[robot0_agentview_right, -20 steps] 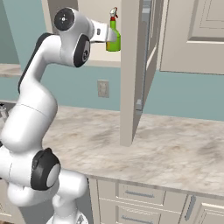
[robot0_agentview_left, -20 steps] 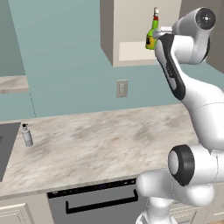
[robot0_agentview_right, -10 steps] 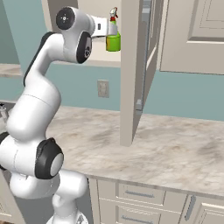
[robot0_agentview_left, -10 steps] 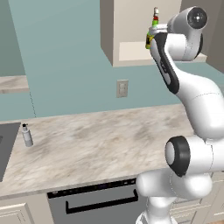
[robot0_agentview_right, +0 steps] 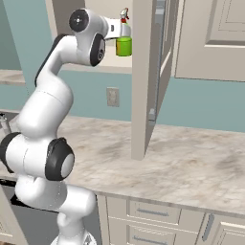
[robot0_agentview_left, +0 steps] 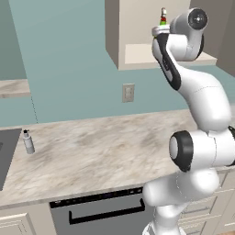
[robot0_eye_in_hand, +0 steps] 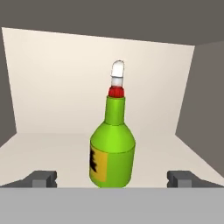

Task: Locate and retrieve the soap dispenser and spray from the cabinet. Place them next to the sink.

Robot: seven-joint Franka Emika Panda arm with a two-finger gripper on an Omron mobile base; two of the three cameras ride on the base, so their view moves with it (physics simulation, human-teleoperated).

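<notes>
Hand view, green spray bottle [robot0_eye_in_hand: 112, 153] upright on pale cabinet shelf [robot0_eye_in_hand: 52, 153], yellow label's black marks unreadable, gripper [robot0_eye_in_hand: 112, 178] spread wide either side; left base view, beige marbled counter [robot0_agentview_left: 105, 151], teal wall [robot0_agentview_left: 69, 69], soap dispenser [robot0_agentview_left: 28, 142] beside dark sink [robot0_agentview_left: 7, 156].

In the left base view the arm covers most of the spray [robot0_agentview_left: 163, 16]; just its red collar and white nozzle show above the white wrist. In the right base view the wrist hides the claw's fingers and the bottle's neck and shoulder. The sink [robot0_agentview_left: 7, 153] is cut off by the left edge. The soap dispenser [robot0_agentview_left: 28, 142] shows its dark pump.
</notes>
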